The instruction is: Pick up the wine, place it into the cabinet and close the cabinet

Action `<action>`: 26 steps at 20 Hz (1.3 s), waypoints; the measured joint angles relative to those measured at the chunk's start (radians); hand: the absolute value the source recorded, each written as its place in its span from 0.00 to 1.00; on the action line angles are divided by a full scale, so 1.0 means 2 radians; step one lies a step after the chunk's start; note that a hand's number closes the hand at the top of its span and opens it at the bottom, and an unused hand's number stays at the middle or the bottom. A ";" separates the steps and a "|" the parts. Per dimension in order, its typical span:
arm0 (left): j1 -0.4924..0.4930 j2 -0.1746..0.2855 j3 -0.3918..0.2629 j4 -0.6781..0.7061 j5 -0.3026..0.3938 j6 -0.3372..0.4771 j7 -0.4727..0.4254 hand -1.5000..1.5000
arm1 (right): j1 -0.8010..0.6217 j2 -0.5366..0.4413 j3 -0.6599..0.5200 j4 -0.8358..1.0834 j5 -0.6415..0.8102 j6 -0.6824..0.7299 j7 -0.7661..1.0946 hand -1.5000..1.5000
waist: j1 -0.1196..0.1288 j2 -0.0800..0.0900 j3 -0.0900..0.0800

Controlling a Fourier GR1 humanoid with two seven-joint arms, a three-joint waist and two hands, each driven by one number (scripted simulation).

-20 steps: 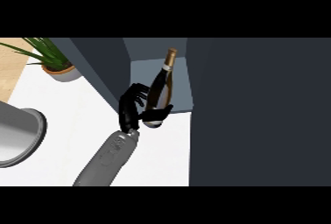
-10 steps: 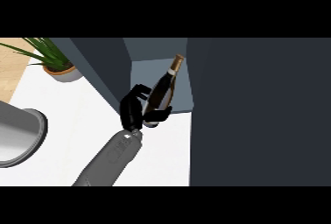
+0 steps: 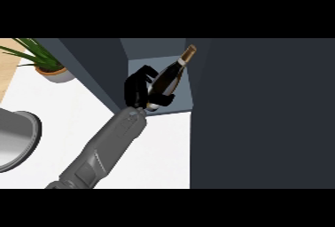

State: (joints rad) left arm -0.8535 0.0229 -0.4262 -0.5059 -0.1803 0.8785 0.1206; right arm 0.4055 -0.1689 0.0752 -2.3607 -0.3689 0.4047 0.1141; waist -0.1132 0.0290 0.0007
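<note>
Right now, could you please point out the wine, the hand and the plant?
wine [image 3: 167,80]: head view, on the bottle's dark body.
hand [image 3: 134,87]: head view, on its curled fingers.
plant [image 3: 58,76]: head view, on its pot.

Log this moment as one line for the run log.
phase: placing | left hand: fingers curled round wine bottle | bottle: tilted, in cabinet opening | cabinet: open | right hand: not in view

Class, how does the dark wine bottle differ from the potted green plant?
The dark wine bottle is tilted, held by the left hand inside the grey cabinet; the potted green plant stands untouched on the white counter. The bottle is slim, dark; the plant leafy, spreading.
</note>
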 measured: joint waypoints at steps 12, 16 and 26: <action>-0.093 -0.002 -0.026 0.113 0.003 0.013 0.045 0.00 | -0.002 -0.009 -0.010 0.003 -0.011 0.014 -0.004 0.00 | -0.010 0.004 -0.001; -0.113 -0.008 -0.029 0.132 0.000 0.020 0.039 0.00 | 0.002 -0.014 -0.012 0.003 -0.014 0.022 -0.008 0.00 | -0.012 0.004 -0.001; -0.119 -0.011 -0.033 0.166 0.002 0.019 0.036 0.00 | 0.005 -0.015 -0.009 0.003 -0.020 0.022 -0.008 0.00 | -0.012 0.005 -0.001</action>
State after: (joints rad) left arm -1.0913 0.0010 -0.4918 -0.1741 -0.1766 0.9168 0.1934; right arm 0.4162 -0.1983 0.0570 -2.3540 -0.4092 0.4486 0.0973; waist -0.1376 0.0386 -0.0021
